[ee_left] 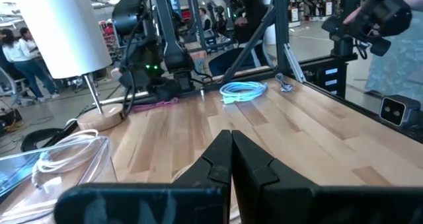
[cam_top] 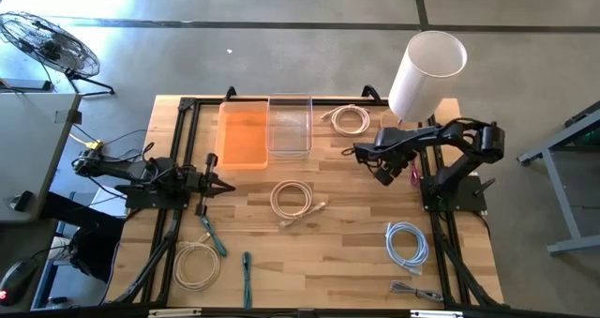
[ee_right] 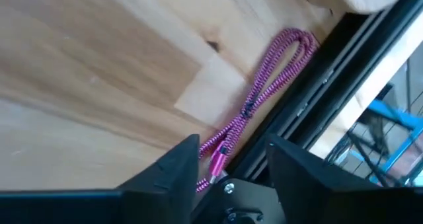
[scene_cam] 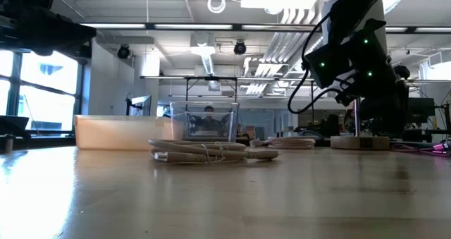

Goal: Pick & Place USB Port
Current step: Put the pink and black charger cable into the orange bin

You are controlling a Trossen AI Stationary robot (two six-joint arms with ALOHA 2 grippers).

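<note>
A pink braided USB cable (ee_right: pixel 264 98) lies on the wooden table by the right-hand black rail; it also shows in the high view (cam_top: pixel 413 173). My right gripper (ee_right: pixel 228 161) is open and hovers above the cable's near end, with a finger on either side of it in the wrist view. In the high view the right gripper (cam_top: pixel 387 174) is right of centre, and the low view shows that arm (scene_cam: pixel 352 48) well above the table. My left gripper (cam_top: pixel 225 183) is shut and empty at the table's left; it also shows in its wrist view (ee_left: pixel 231 151).
An orange bin (cam_top: pixel 244 135) and a clear bin (cam_top: pixel 289 123) stand at the far edge. White cable coils lie at centre (cam_top: pixel 292 201), far (cam_top: pixel 349 119) and near left (cam_top: pixel 195 264); a blue-white coil (cam_top: pixel 408 241) lies near right. A white lamp (cam_top: pixel 427 74) stands far right.
</note>
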